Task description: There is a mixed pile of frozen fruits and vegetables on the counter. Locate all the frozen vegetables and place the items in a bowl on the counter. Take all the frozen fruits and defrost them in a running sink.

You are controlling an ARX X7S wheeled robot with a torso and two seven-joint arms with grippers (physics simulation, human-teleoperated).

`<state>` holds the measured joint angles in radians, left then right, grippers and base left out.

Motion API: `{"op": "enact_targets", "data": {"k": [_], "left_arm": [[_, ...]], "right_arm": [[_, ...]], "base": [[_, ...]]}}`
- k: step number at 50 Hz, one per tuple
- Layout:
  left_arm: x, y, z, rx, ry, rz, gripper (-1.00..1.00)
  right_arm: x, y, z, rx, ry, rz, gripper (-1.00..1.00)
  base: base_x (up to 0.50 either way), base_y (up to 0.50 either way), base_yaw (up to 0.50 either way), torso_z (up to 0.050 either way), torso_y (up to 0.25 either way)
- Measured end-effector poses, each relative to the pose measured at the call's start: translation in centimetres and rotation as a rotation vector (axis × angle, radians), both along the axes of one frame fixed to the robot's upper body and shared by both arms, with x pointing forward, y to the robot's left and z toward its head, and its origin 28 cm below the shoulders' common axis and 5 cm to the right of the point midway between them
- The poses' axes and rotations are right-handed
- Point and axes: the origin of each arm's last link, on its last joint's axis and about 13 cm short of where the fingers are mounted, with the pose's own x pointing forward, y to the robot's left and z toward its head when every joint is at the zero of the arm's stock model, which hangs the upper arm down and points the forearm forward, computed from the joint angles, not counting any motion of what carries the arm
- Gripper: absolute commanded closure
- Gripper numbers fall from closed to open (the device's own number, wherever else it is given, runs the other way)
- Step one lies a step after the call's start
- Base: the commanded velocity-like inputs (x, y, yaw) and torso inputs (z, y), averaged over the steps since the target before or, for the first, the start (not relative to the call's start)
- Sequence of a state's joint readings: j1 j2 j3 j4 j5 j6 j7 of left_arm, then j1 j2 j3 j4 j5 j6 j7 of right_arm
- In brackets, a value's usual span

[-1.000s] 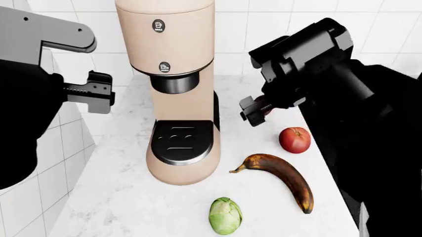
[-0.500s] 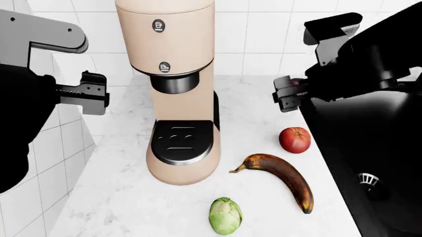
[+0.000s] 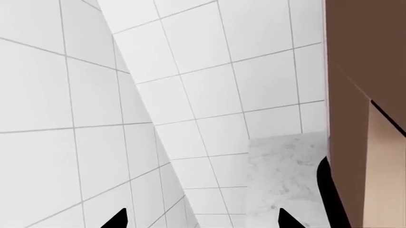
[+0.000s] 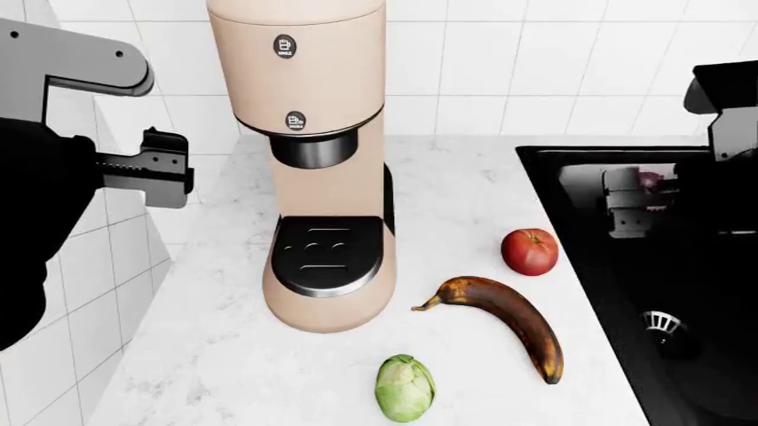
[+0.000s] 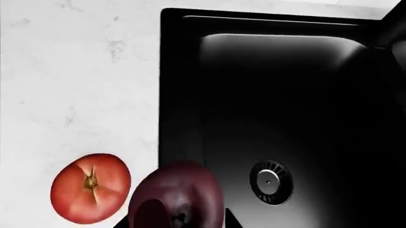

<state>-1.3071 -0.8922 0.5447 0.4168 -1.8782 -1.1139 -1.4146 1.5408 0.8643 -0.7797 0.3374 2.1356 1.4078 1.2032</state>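
Observation:
My right gripper (image 4: pixel 634 202) is shut on a dark purple-red fruit (image 4: pixel 649 180) and holds it above the black sink (image 4: pixel 556 153), near its left rim. In the right wrist view the fruit (image 5: pixel 178 192) fills the space between the jaws of the gripper (image 5: pixel 179 223), with the sink basin (image 5: pixel 285 95) and drain (image 5: pixel 271 181) below. A red apple (image 4: pixel 530 251) (image 5: pixel 91 187), a browned banana (image 4: pixel 509 319) and a green leafy vegetable (image 4: pixel 406 388) lie on the counter. My left gripper (image 4: pixel 166 169) (image 3: pixel 199 221) is open and empty by the left wall. No bowl is in view.
A tall beige coffee machine (image 4: pixel 319 160) stands on the marble counter (image 4: pixel 213 355) between the arms; its side shows in the left wrist view (image 3: pixel 355 118). White tiled walls close the left and back. The sink drain (image 4: pixel 666 326) lies at the right.
My right arm has swung right, from over the counter beside the coffee machine to over the sink, carrying the dark fruit. The left gripper has barely moved.

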Motion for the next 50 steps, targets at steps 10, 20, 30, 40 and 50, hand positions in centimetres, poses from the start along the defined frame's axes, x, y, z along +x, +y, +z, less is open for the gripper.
{"op": "enact_targets", "data": {"k": [10, 20, 30, 40, 50], "left_arm": [[0.0, 0.0, 0.0, 0.002, 0.0, -0.002, -1.0], [0.1, 0.0, -0.1, 0.002, 0.0, -0.004, -1.0], [0.2, 0.0, -0.2, 0.002, 0.001, -0.006, -1.0], [0.4, 0.0, -0.2, 0.001, 0.001, -0.008, -1.0], [0.4, 0.0, -0.3, -0.003, 0.003, -0.008, -1.0]], "right_arm": [[-1.0, -1.3, -0.5, -0.017, 0.029, -0.105, 1.0], [-0.9, -2.0, -1.7, -0.046, 0.081, -0.182, 1.0], [0.0, -2.4, -3.1, -0.074, 0.107, -0.233, 1.0], [2.1, -2.4, -4.6, -0.094, 0.104, -0.287, 1.0], [4.4, -2.2, -5.7, -0.107, 0.097, -0.34, 1.0]], "base": [[0.0, 0.0, 0.0, 0.0, 0.0], [0.0, 0.0, 0.0, 0.0, 0.0], [0.0, 0.0, 0.0, 0.0, 0.0], [0.0, 0.0, 0.0, 0.0, 0.0], [0.0, 0.0, 0.0, 0.0, 0.0]]}}
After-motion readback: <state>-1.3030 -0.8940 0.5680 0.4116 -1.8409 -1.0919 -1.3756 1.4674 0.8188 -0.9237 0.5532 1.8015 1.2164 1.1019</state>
